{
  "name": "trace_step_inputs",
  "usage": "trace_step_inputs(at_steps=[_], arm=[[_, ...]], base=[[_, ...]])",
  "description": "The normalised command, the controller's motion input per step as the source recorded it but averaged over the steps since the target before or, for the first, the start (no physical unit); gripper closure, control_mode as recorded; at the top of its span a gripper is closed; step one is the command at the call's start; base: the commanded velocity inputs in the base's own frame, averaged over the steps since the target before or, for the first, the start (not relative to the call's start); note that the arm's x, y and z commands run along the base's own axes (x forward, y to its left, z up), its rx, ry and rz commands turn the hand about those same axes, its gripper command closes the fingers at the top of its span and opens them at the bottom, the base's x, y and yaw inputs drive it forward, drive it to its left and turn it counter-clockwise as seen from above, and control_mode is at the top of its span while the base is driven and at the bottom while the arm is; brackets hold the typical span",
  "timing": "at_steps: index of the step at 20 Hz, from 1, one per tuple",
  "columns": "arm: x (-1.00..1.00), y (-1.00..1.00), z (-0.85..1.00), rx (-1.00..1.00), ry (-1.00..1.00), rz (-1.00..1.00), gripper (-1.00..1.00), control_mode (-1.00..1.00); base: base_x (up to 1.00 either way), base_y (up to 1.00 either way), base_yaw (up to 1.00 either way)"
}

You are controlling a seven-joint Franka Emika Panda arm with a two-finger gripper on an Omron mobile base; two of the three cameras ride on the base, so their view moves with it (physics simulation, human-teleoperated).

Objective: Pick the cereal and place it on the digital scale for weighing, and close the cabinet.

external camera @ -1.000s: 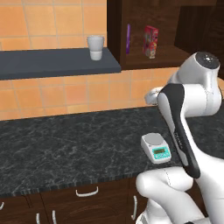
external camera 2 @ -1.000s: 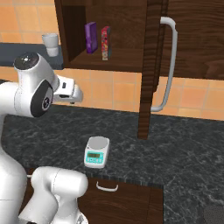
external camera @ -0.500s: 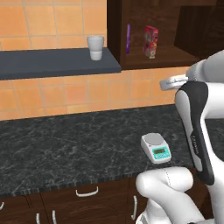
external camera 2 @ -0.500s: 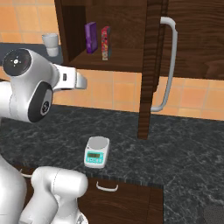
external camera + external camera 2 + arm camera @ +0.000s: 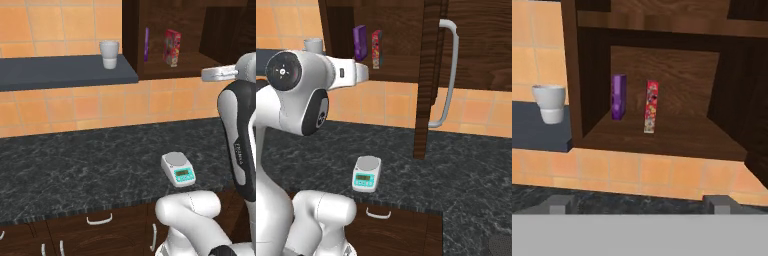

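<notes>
Approach phase of the pick. The claw (image 5: 639, 204), fingers apart and holding nothing, faces the open cabinet (image 5: 662, 55) from well short of it. The cereal (image 5: 651, 107) stands upright on the cabinet shelf, just beside a purple item (image 5: 618, 97). The digital scale (image 5: 178, 168) sits bare on the surface (image 5: 75, 165). The next move calls for advancing level so the fingers straddle the box's narrow width.
</notes>
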Motion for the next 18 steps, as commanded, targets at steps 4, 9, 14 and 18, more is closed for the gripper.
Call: trace_step_inputs(at_steps=[4, 9, 14, 18], arm=[[0.34, -0.09, 0.42, 0.00, 0.00, 0.00, -1.00, -1.00], [0.71, -0.08, 0.11, 0.00, 0.00, 0.00, -1.00, -1.00], [0.91, 0.00, -0.01, 0.00, -0.01, 0.00, -1.00, -1.00], [0.87, 0.00, -0.01, 0.00, 0.00, 0.00, -1.00, -1.00]], base=[[0.00, 0.00, 0.00], [0.00, 0.00, 0.00], [0.00, 0.00, 0.00], [0.00, 0.00, 0.00]])
